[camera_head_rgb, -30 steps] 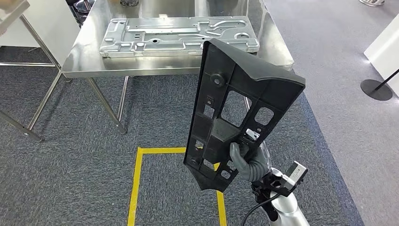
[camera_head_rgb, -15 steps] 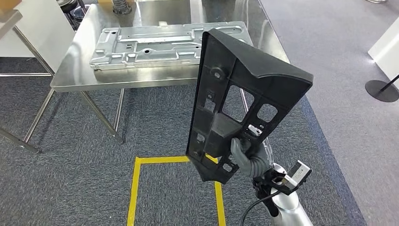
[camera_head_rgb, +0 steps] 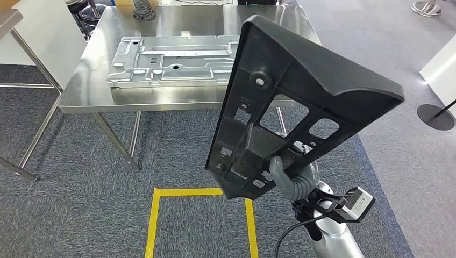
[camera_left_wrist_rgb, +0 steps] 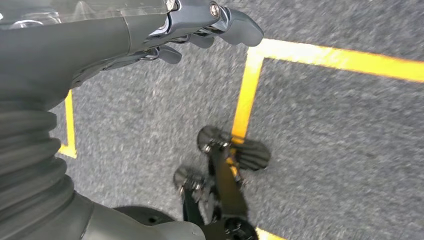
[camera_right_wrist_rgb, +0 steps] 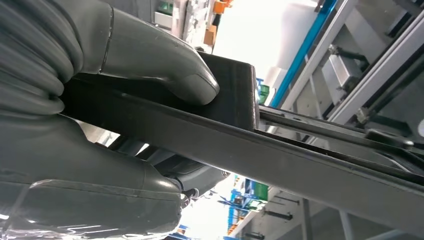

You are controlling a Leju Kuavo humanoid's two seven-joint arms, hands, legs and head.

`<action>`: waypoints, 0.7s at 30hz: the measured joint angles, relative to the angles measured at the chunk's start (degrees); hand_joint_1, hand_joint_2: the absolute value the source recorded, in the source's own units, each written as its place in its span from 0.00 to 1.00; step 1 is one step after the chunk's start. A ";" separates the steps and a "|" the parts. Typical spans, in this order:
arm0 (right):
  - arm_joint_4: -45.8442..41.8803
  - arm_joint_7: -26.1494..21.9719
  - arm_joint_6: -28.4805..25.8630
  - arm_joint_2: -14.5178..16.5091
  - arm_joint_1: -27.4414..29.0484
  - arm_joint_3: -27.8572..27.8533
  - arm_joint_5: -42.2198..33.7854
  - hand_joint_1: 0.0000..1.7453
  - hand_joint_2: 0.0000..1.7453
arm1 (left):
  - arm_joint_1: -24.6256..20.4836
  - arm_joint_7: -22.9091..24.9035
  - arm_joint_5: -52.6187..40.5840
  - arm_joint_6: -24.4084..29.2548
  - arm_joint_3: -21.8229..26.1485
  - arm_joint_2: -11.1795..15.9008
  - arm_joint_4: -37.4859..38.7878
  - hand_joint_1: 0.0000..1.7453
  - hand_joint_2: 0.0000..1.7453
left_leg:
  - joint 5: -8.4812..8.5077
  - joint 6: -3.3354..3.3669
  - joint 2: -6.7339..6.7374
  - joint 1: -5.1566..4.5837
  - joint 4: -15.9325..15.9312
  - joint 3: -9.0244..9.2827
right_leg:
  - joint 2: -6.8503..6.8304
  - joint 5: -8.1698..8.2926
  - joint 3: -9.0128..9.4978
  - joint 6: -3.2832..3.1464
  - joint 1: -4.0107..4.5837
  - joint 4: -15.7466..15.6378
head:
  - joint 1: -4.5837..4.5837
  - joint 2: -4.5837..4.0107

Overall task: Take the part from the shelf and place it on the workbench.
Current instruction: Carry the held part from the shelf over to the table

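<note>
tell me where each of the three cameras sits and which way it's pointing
Head view: high on the body, facing forward and down at the steel workbench and black plastic part, right hand gripping it.
Left wrist view: behind the hanging left hand, looking down at carpet and yellow floor tape.
Right wrist view: behind the right hand, looking along the part.
Shared: head and right wrist views show that grip.

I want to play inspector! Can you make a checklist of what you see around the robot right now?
Surface: steel workbench, shiny, on a grey carpet.
Job's things: black part, held up in front of the bench, tilted.
Clutter: silver metal plate lying flat on the bench.
Hands: right hand grips the part's lower end, fingers pressed on it; left hand holds nothing.
Cables: black cable at the right wrist.
Surroundings: yellow floor tape; barrier post base.
</note>
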 joint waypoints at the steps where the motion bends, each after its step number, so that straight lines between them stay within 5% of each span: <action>1: -0.05 0.03 0.07 -0.04 -0.10 -0.08 -0.04 1.00 1.00 | -0.05 -0.04 -0.05 -0.01 0.03 0.05 0.00 0.00 1.00 | -0.40 0.16 -0.01 -0.09 0.00 0.33 | -0.01 -1.45 -2.67 0.12 0.00 3.64 | 0.05 0.01; 3: -0.05 0.13 0.07 -0.13 0.00 -0.14 -0.07 1.00 1.00 | -0.01 -0.07 -0.16 -0.02 0.05 0.16 0.00 0.00 1.00 | -1.34 0.30 -0.08 -0.33 0.00 1.30 | -0.01 -3.43 -6.58 0.13 0.02 7.35 | 0.04 0.01; 4: -0.05 0.16 0.05 -0.17 0.06 -0.14 -0.07 1.00 1.00 | 0.04 -0.02 -0.21 -0.02 0.06 0.22 0.00 0.00 1.00 | -1.89 0.31 -0.13 -0.48 0.00 1.99 | -0.01 -2.89 -7.22 -0.06 0.09 6.47 | 0.05 0.01; 7: -0.06 0.06 -0.12 -0.19 0.15 -0.19 -0.10 1.00 1.00 | 0.02 0.20 -0.38 0.03 0.06 0.21 0.01 0.00 1.00 | -3.67 0.14 -0.17 -0.90 -0.10 4.18 | 0.04 4.84 -5.40 -1.66 0.84 -3.52 | -0.09 0.01; 9: -0.16 -0.30 -0.43 -0.19 0.31 -0.34 -0.14 1.00 1.00 | -0.15 0.34 -0.55 0.11 0.06 0.18 0.02 0.00 1.00 | -4.45 -0.31 -0.23 -0.93 -0.37 5.04 | 0.24 8.33 -4.47 -2.50 1.43 -7.65 | -0.29 0.01; 13: -1.29 -2.72 -1.08 -0.01 0.70 -0.92 -0.36 1.00 1.00 | -0.26 0.57 -1.02 0.18 0.06 0.59 -0.01 0.00 1.00 | -4.12 -1.62 -0.16 -0.99 1.29 5.54 | 0.34 8.47 -2.02 -3.35 1.10 -9.84 | -0.47 0.01; 18: -2.30 -3.62 0.30 0.40 1.28 -1.80 -2.79 1.00 1.00 | -0.31 0.86 -1.53 0.19 0.05 0.94 -0.02 0.00 1.00 | -9.44 -3.10 -0.03 -0.07 14.13 -3.12 | 1.06 6.40 0.85 -3.54 0.61 -10.60 | -0.82 0.00; 19: -2.34 -3.70 0.57 0.43 1.50 -2.02 -3.09 1.00 1.00 | -0.21 0.88 -1.65 0.21 0.05 1.01 -0.02 0.00 1.00 | -9.22 -3.35 -0.03 0.16 14.01 -3.90 | 1.42 5.91 1.45 -3.38 0.49 -10.56 | -0.81 -0.01; 21: -2.39 -3.81 0.86 0.50 1.81 -2.36 -3.23 1.00 1.00 | -0.08 0.90 -1.95 0.25 0.04 1.12 -0.02 0.00 1.00 | -4.89 -3.84 -0.24 0.65 8.46 -2.95 | 2.17 4.87 2.73 -2.93 0.21 -10.43 | -0.82 -0.01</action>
